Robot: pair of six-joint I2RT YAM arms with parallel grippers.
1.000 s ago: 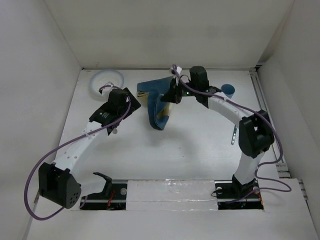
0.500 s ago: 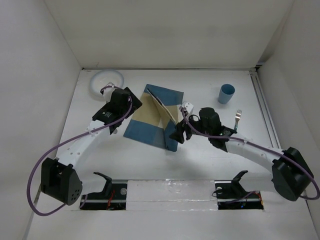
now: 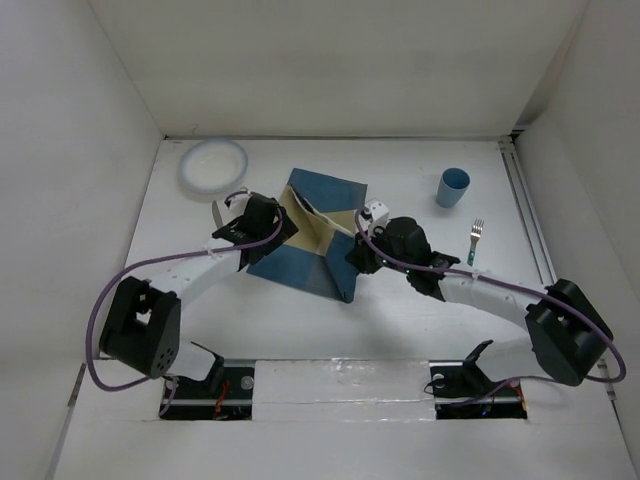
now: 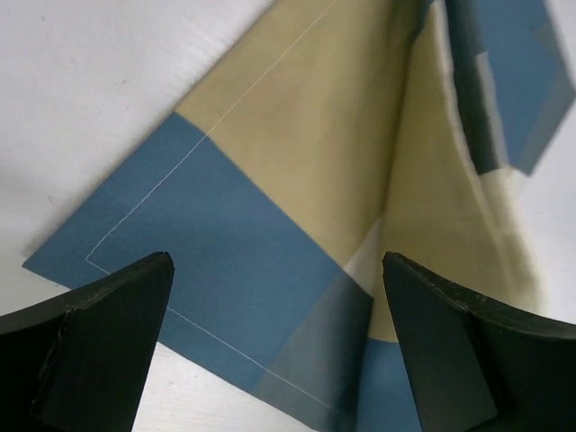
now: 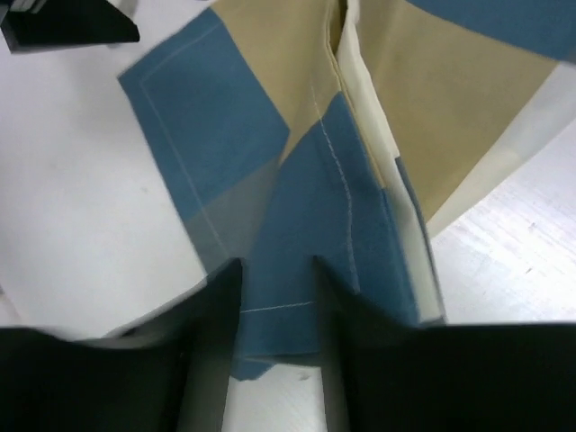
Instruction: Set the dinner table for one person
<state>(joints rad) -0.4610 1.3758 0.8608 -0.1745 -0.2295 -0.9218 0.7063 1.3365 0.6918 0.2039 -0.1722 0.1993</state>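
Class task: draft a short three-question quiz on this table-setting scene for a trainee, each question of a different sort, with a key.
1. Which arm's jaws are nearly closed: left or right?
2. True or false: the placemat lies fully flat on the table.
3. Which item stands nearest the fork? A. a bowl B. the blue cup C. a bottle

Key
1. The right gripper. The left gripper hangs open above the cloth.
2. False: a fold stands up along its middle.
3. B.
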